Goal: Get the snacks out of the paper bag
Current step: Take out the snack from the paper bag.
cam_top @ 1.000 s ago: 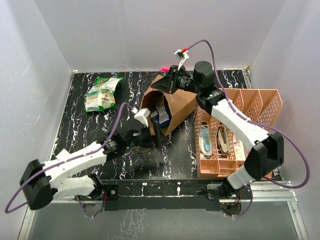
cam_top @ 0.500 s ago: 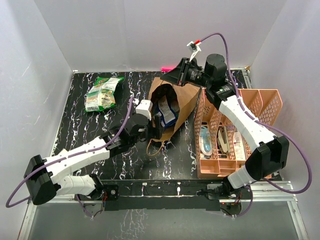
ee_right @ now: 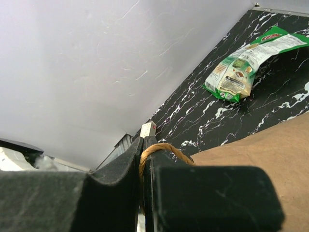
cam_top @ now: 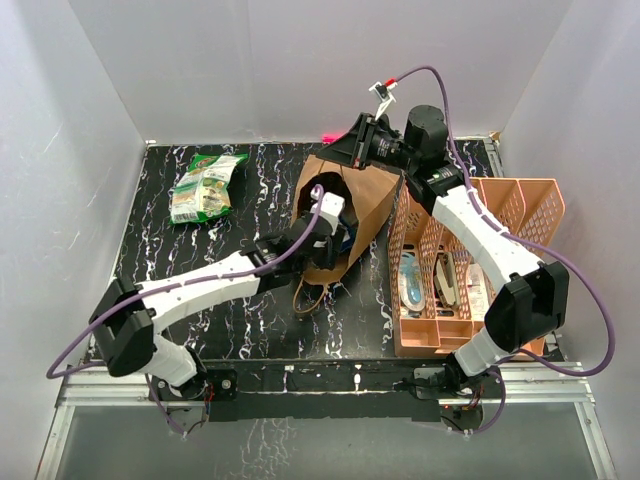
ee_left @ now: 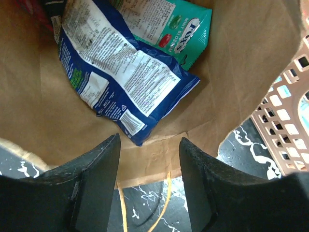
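Note:
The brown paper bag (cam_top: 375,205) lies tilted with its mouth toward my left arm. My right gripper (cam_top: 352,152) holds its top up, shut on the bag's twisted paper handle (ee_right: 166,147). My left gripper (ee_left: 149,140) is at the bag's mouth, open, with nothing between its fingers. Just beyond its fingertips, inside the bag (ee_left: 241,72), lies a blue snack packet (ee_left: 120,72) over a teal one (ee_left: 169,24). A red packet (ee_left: 29,7) shows at the top left corner. Green-white snacks (cam_top: 205,187) lie on the table at the back left.
A salmon-pink perforated organiser (cam_top: 500,200) with stationery stands right against the bag's right side, also seen as pink mesh (ee_left: 289,96). The bag's other handle (ee_left: 166,203) lies on the black marbled table under my left gripper. White walls close in the table at back and sides.
My left arm has pushed forward to the bag's mouth, and its jaws have narrowed. The right gripper still holds the handle, keeping the bag's mouth open.

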Tool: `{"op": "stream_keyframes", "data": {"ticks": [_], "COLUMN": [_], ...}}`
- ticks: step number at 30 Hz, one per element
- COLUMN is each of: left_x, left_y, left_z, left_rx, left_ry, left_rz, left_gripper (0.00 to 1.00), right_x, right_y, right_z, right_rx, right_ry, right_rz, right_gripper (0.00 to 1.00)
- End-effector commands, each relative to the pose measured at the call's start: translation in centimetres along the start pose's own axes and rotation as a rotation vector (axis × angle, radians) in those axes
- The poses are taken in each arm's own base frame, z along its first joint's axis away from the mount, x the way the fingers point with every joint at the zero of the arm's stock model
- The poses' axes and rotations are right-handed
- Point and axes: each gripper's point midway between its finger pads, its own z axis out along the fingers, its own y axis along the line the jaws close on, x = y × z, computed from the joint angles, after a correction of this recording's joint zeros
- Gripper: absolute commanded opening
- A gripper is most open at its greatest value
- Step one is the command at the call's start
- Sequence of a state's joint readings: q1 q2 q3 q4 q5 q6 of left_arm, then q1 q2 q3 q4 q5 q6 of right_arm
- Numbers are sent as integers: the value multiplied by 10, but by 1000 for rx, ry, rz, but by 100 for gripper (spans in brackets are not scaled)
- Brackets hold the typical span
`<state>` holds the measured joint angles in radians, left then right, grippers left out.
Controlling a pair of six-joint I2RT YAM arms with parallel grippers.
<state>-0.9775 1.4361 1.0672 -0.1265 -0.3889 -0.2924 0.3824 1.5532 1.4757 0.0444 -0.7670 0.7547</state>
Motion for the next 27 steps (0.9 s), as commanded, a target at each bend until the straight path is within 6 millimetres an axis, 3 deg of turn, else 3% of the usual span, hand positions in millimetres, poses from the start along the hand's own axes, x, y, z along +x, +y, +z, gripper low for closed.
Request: {"op": "stream_keyframes", "data": {"ticks": [1, 5, 9, 16, 19, 21, 27], "left_x": [-8, -3, 5, 18, 14, 8, -10], "left_y": [-9, -14, -16, -6, 5, 12, 15], "left_z": [14, 29, 46, 73, 80, 78, 47], "left_rx": [16, 14, -1, -55, -128, -168, -131], "left_ry": [-5, 8, 28, 32, 25, 20, -17], "left_rz": [76, 96, 142, 173, 210, 220, 214], "left_gripper": [50, 52, 69, 69, 63, 50, 27], "right_x": [-36, -38, -40, -39, -39, -38, -35], "right_y": [42, 44, 48, 53, 57, 59, 58], "right_z": [-6, -8, -12, -19, -22, -23, -29], "right_rx": [-102, -102, -104, -103, -108, -108, -91], "right_ry": [-95, -100, -114, -124, -130, -133, -145], "right_rz": [-118, -121, -134, -132, -133, -136, -145], "right_gripper": [8, 8, 8, 8, 8, 8, 8]}}
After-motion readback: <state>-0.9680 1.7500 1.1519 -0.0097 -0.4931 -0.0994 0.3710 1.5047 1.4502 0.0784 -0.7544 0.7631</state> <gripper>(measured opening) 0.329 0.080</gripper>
